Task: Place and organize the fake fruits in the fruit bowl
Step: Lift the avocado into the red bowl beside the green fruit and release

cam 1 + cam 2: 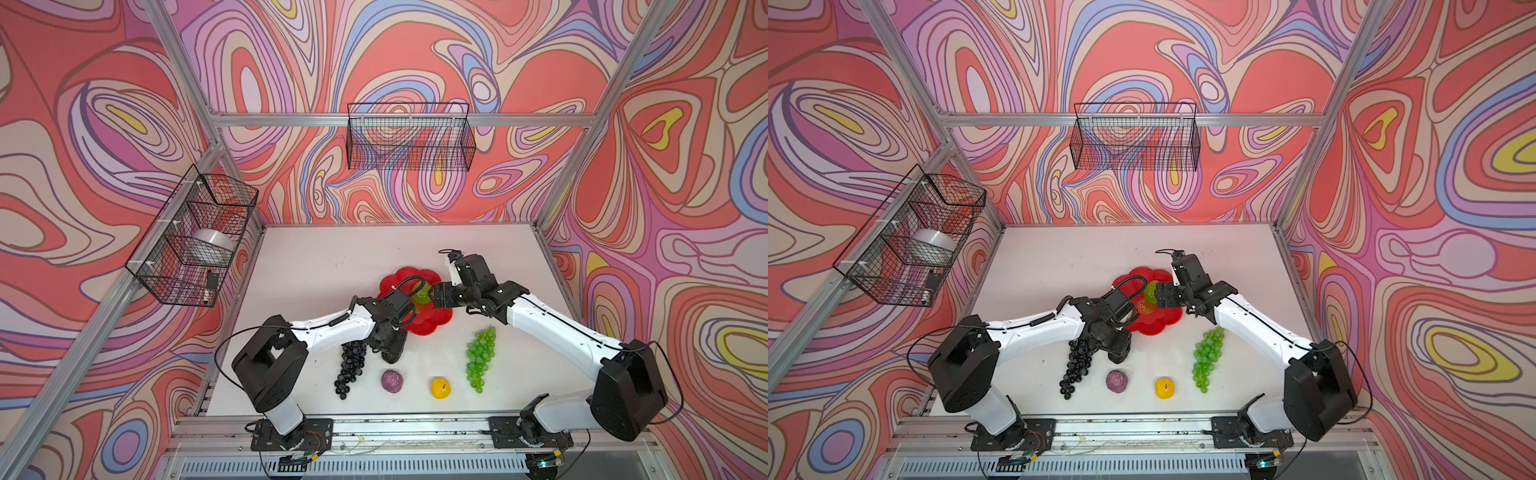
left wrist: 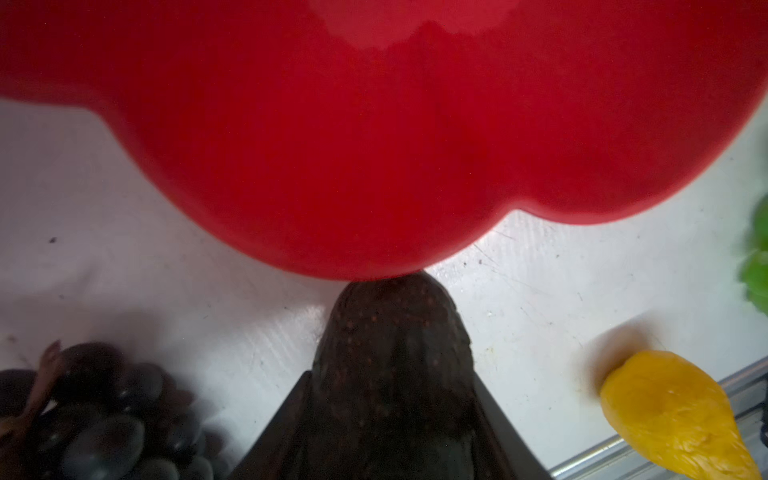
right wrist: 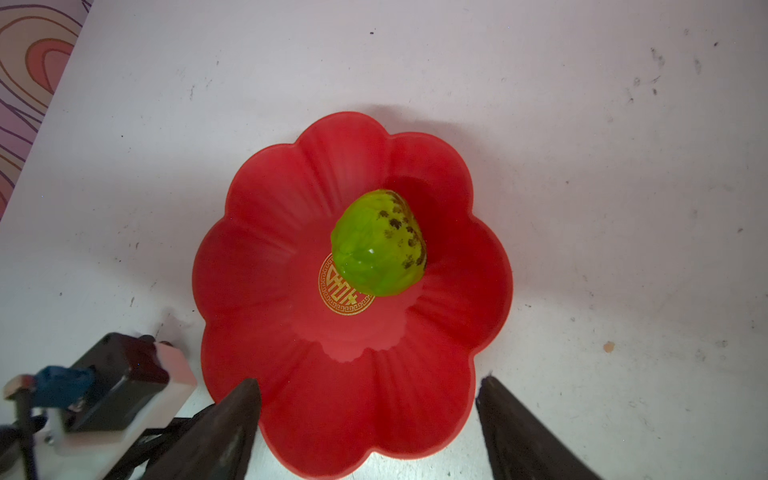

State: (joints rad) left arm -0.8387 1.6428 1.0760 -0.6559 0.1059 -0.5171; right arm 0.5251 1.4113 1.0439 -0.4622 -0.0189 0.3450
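Front row: the purple ball (image 1: 392, 380) and the yellow fruit (image 1: 440, 387) lie apart on the white table (image 1: 332, 257), nearest the arm bases.
Grapes: the dark grape bunch (image 1: 351, 368) lies partly under the left arm. The green grape bunch (image 1: 480, 357) lies near the right arm. Both are outside the dish.
Left gripper (image 2: 392, 376): closed on the avocado (image 2: 392, 328), with a finger on each flank. The avocado's tip touches the outer rim of the red dish (image 2: 374, 145). I cannot tell whether it is off the table.
Red dish: it holds only the lumpy green fruit (image 3: 378, 243), which lies free and partly over the gold emblem (image 3: 340, 297).
Right gripper (image 3: 369, 381): jaws wide and holding nothing, hovering over the dish's edge.
Step in hand: probably bringing the avocado in. One fruit of six is in place.
Next move: raise the avocado above the rim so it does not push the dish. Carry it to a bare petal beside the green fruit and let go. The right arm should probably move aside first.
Far side: the wire baskets (image 1: 409, 137) on the walls play no part.
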